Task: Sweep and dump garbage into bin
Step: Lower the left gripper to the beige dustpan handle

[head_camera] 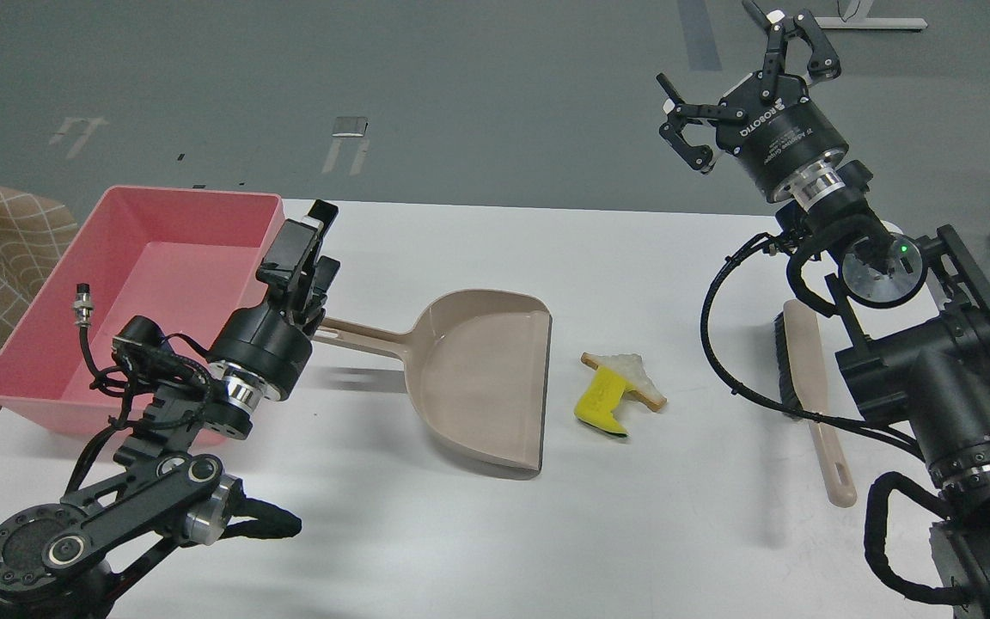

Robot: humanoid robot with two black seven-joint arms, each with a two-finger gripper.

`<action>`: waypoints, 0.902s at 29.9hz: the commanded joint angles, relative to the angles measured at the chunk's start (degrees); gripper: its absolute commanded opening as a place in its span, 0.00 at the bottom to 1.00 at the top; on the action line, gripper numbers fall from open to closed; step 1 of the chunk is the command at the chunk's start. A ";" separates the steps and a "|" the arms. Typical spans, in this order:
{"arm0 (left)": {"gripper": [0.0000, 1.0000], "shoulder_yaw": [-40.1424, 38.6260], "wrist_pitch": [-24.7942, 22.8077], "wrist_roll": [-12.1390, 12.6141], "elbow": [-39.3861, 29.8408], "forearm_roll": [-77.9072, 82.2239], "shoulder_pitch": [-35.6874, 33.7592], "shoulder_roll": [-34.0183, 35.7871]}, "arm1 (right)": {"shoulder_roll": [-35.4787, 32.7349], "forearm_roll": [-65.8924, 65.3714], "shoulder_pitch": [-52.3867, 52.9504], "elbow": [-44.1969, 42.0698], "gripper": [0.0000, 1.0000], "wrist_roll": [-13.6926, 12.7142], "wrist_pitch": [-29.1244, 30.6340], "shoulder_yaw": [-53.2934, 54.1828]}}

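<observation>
White table (632, 533) with pink bin (160, 258) at its left edge. Beige dustpan (478, 378) lies flat, mouth toward the garbage: bread piece (637, 378) touching yellow sponge chunk (602, 404), just beside the pan lip. Brush (813, 378) lies at right, untouched. Left gripper (310, 258) hovers over the pan handle, jaw state unclear. Right gripper (748, 82) is raised, jaws spread, empty. Step judged: tool pickup; next, grasp handle and brush.
</observation>
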 commanded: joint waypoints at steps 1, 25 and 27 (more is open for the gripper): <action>0.98 0.15 0.00 0.17 -1.74 2.66 2.53 -0.44 | -0.02 0.00 -0.03 -0.03 1.00 0.00 0.00 -0.05; 0.98 1.20 0.00 0.26 -1.48 7.94 11.59 -0.80 | 0.07 0.00 -0.03 0.06 1.00 0.00 0.00 -0.05; 0.98 1.29 0.00 0.26 1.06 7.94 11.32 -0.98 | 0.07 0.00 -0.03 0.14 1.00 0.00 0.00 -0.05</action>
